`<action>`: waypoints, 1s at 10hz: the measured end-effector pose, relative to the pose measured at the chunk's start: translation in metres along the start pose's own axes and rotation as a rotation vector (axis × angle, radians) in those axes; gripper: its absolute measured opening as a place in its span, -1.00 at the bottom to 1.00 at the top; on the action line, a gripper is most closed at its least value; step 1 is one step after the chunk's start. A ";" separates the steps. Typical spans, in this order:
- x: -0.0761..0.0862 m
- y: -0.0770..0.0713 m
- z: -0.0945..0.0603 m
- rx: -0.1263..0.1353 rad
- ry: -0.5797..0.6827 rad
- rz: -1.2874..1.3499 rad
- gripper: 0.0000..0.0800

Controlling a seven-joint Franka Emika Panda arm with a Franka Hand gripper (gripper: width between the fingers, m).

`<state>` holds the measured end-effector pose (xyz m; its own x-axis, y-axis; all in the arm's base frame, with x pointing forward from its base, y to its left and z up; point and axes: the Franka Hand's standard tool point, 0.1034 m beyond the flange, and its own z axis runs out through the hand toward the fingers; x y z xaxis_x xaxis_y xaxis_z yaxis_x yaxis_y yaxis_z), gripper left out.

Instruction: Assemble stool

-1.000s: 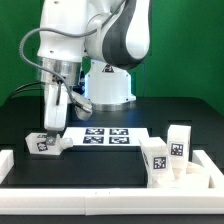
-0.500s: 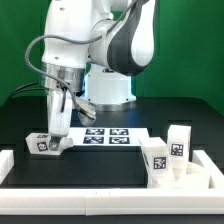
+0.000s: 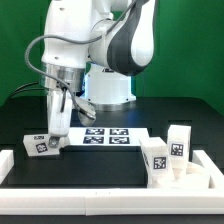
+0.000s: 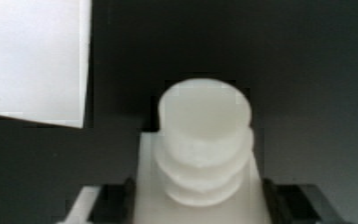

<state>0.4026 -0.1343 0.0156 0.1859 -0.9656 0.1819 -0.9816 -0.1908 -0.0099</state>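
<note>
Near the surface's left edge as the exterior view shows it, the arm's two-finger gripper [image 3: 50,137] is down low, with its fingers [image 3: 57,128] closed on a short chunky white plastic stool leg [image 3: 42,143] that lies on the black surface [image 3: 100,165]. The wrist view shows this held leg [image 4: 202,140] as a rounded white piece running out between the two dark fingers [image 4: 306,203], which press on its sides. A square black-and-white marker tag faces the exterior camera on the leg's end.

Just beside the gripper, toward the exterior view's right, lies the thin flat white marker board [image 3: 108,137] with four printed tags, flat on the surface near its middle. In the wrist view a pale flat area [image 4: 34,60] sits off to one side of the leg; whether it is that board cannot be told.

Toward the surface's right front corner in the exterior view stands a cluster of more white tagged stool parts [image 3: 165,157]: chunky upright leg pieces close together, their tags facing the camera. How many pieces make up the cluster is hard to tell, and the round seat cannot be made out clearly among them.

Long white border rails [image 3: 110,190] run along the front edge and turn up at both front corners. Behind the marker board rises the arm's white base [image 3: 108,85].
</note>
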 end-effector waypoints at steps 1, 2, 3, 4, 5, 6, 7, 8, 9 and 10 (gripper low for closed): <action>-0.004 -0.004 -0.001 0.007 0.014 -0.067 -0.17; -0.012 -0.011 -0.003 0.020 0.036 -0.179 -0.17; -0.023 -0.013 -0.005 0.023 0.045 -0.306 -0.17; -0.023 -0.015 -0.006 0.023 0.051 -0.371 -0.17; -0.022 -0.016 -0.007 0.023 0.052 -0.418 -0.17; -0.023 -0.016 -0.007 0.022 0.052 -0.445 -0.17; -0.023 -0.017 -0.006 0.019 0.054 -0.537 -0.17; -0.025 -0.019 -0.006 0.016 0.055 -0.618 -0.17; -0.032 -0.025 -0.008 0.018 0.059 -0.749 -0.17; -0.040 -0.027 -0.009 0.018 0.059 -0.872 -0.17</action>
<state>0.4216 -0.0892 0.0180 0.8671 -0.4634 0.1829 -0.4897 -0.8604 0.1412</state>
